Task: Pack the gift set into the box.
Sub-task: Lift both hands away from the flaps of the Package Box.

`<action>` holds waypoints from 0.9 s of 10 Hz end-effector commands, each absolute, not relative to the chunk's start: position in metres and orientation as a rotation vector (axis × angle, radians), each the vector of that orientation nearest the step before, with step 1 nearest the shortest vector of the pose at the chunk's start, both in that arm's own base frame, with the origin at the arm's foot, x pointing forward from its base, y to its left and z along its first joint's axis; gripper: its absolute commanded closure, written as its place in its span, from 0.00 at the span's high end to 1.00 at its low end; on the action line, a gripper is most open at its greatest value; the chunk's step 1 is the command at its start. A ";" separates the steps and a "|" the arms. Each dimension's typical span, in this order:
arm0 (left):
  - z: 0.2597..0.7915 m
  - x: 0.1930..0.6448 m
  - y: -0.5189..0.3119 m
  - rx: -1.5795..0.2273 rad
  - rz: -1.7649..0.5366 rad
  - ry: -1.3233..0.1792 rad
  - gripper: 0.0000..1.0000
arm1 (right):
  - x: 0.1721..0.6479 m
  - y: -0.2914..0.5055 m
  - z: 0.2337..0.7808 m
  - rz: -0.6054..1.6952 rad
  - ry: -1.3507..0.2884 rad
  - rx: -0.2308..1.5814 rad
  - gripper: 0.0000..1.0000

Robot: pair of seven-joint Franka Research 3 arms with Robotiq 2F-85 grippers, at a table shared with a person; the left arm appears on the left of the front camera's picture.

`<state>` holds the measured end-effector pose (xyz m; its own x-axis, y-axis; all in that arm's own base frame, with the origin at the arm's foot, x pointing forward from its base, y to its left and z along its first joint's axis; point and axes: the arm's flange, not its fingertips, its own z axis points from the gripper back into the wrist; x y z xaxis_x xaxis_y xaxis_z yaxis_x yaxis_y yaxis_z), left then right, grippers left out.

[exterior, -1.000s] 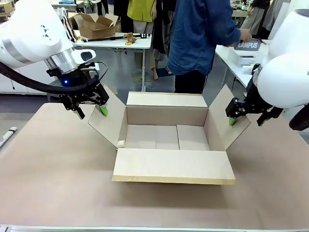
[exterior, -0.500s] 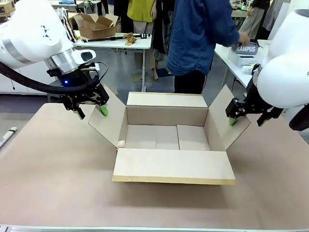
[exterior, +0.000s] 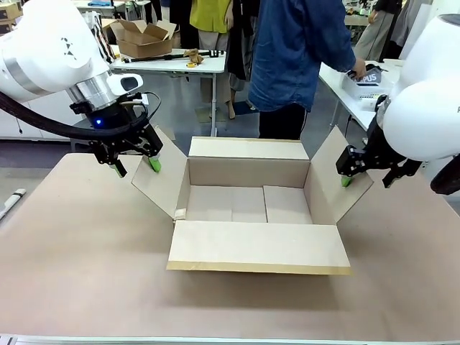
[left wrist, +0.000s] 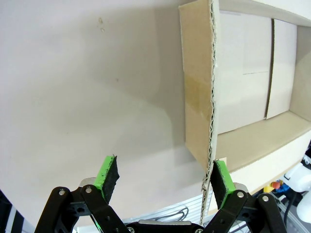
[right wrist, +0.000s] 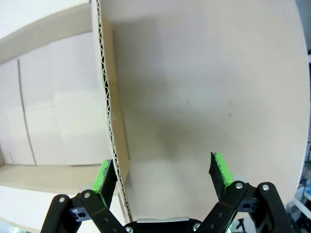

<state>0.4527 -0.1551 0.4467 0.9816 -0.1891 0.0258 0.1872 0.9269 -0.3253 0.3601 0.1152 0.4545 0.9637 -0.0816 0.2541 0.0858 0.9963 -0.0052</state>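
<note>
Left gripper (exterior: 136,167) is spread wide, straddling the top edge of the left flap (exterior: 159,180). The right gripper (exterior: 366,178) is just as wide, astride the right flap (exterior: 334,176). Neither is clamped on anything. The box (exterior: 248,172) sits open between them, long axis running arm to arm. And the gift set (exterior: 368,77)? It's on the far-right side table under the person's hand (exterior: 357,68), beyond the right arm, so I'd call that arm the nearer.

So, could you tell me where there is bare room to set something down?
The box floor is bare between its flaps; so is the table before the near flap. Crowded at the side flaps: left gripper and right gripper straddle them, open.
</note>
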 end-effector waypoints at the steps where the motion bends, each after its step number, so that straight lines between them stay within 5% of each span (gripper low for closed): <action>1: 0.449 0.452 -0.155 -0.310 -0.180 0.003 1.00 | 0.360 0.113 0.458 -0.086 -0.249 -0.005 1.00; 9: 0.449 0.452 -0.155 -0.310 -0.180 0.003 1.00 | 0.360 0.113 0.458 -0.086 -0.249 -0.005 1.00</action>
<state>0.4527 -0.1551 0.4467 0.9816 -0.1891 0.0258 0.1872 0.9269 -0.3253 0.3601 0.1151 0.4545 0.9637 -0.0818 0.2541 0.0859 0.9963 -0.0051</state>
